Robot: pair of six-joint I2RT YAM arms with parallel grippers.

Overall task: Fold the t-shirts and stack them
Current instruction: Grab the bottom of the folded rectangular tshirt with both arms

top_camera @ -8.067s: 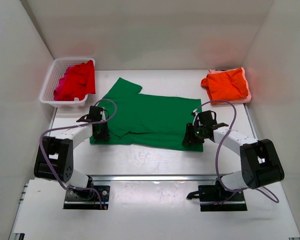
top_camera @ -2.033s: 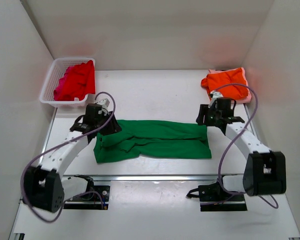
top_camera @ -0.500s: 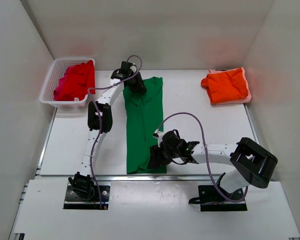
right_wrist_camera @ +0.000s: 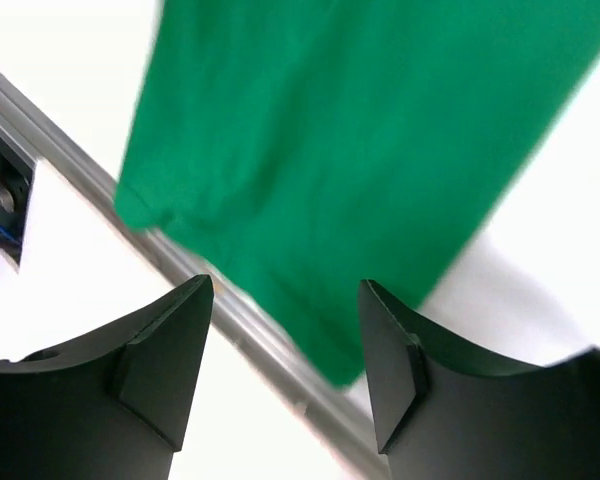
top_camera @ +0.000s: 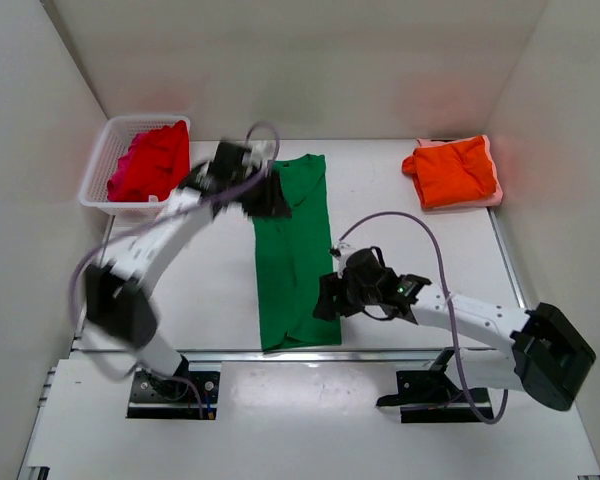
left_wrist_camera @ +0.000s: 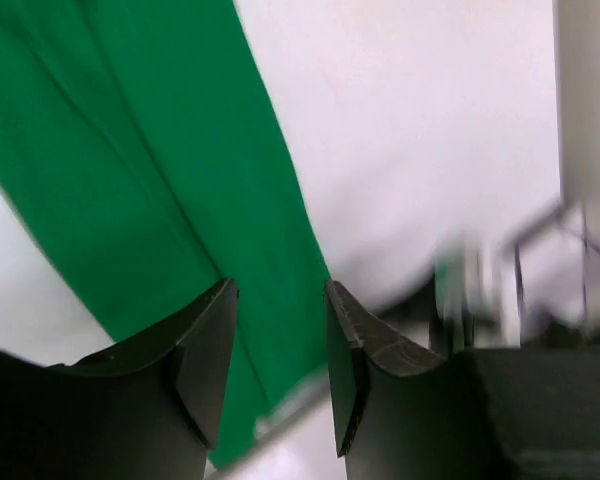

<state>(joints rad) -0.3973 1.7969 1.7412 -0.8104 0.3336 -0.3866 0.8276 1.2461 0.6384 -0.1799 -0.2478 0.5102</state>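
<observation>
A bright green cloth t-shirt [top_camera: 292, 262], folded into a long narrow strip, lies down the centre of the white table [top_camera: 210, 290]. My left gripper [top_camera: 267, 197], blurred, hangs at its upper left edge and my right gripper [top_camera: 328, 300] at its lower right, both with fingers parted, gripping nothing. A folded orange t-shirt [top_camera: 454, 170] sits upper right; red and magenta t-shirts [top_camera: 155, 158] fill the white plastic lattice basket [top_camera: 98, 165] upper left.

**White Table in a White Enclosure**

A white table [top_camera: 380, 170] sits boxed in by plain white panels: a back wall [top_camera: 310, 70], a left wall [top_camera: 30, 200] and a right wall [top_camera: 570, 180] (the side ones angle outward). A metal rail [top_camera: 220, 353] runs along the table's near edge, with a white platform [top_camera: 300, 420] below it. The light is even and the shadows are soft.
</observation>
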